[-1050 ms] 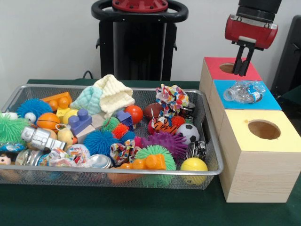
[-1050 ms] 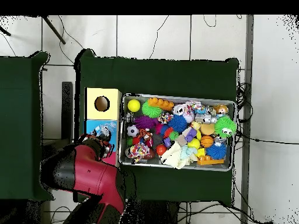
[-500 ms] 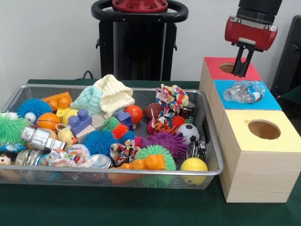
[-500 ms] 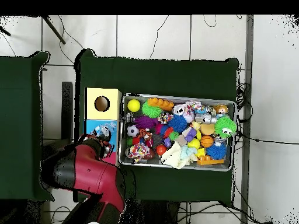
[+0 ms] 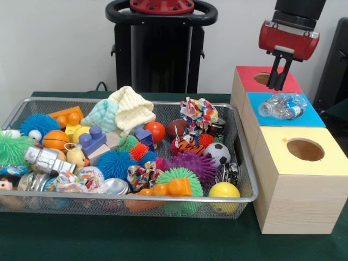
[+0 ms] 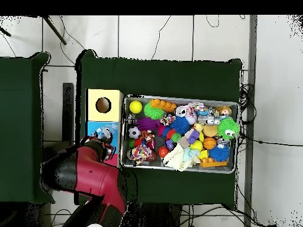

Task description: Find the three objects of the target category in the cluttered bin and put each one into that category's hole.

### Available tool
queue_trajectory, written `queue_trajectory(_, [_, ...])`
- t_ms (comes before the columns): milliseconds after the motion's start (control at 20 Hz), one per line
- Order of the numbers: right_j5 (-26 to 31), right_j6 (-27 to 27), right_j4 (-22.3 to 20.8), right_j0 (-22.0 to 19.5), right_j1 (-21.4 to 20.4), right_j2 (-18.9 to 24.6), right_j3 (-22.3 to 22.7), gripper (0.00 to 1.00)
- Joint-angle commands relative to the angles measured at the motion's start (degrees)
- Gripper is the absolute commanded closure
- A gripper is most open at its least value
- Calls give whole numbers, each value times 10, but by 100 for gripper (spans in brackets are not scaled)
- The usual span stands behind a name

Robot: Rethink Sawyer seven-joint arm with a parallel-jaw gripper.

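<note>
A bottle [image 5: 281,105] lies on the blue box [image 5: 310,116], not holed; the pincer [image 5: 277,81] hangs nearly closed, empty, beside it.

Arm [image 5: 298,11] enters front view at top right: black wrist section above, red housing [image 5: 288,36] below. Gripper [image 5: 278,76] hangs from housing, pointing down, tilted slightly. 2 black fingers [image 5: 282,70] close together, nearly touching at tips, nothing visible between them. Overhead view: red and black arm [image 6: 86,177] reaches up from bottom left; gripper itself hidden under arm's bulk there.
</note>
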Motion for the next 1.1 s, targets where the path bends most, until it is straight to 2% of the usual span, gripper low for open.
queue_trajectory(50, [51, 163, 31, 1, 29, 58, -21, 100])
queue_trajectory(400, [22, 160, 41, -2, 36, 75, -9, 100])
queue_trajectory(900, [60, 182, 60, 27, 47, 55, -31, 100])
queue_trajectory(1100, [62, 176, 65, 25, 42, 55, -26, 100])
